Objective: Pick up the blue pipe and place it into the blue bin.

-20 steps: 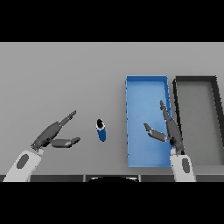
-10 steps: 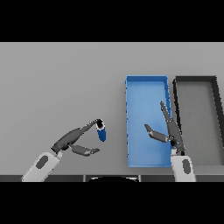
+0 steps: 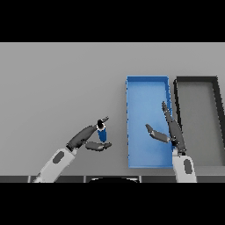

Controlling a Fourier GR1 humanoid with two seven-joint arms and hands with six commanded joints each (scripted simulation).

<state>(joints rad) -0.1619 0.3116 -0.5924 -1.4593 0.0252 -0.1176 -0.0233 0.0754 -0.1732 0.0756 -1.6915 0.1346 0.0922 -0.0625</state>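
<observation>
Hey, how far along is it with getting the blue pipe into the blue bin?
Early stage. Done: the left hand has reached the blue pipe on the table, fingers and thumb either side. In hand: closing the grasp. Left: lift and carry it into the blue bin, where the right hand hovers open.

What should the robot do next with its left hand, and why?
Probably close the left hand on the blue pipe. Its fingers and thumb already sit on either side of the pipe, which still stands on the table, left of the blue bin.
</observation>
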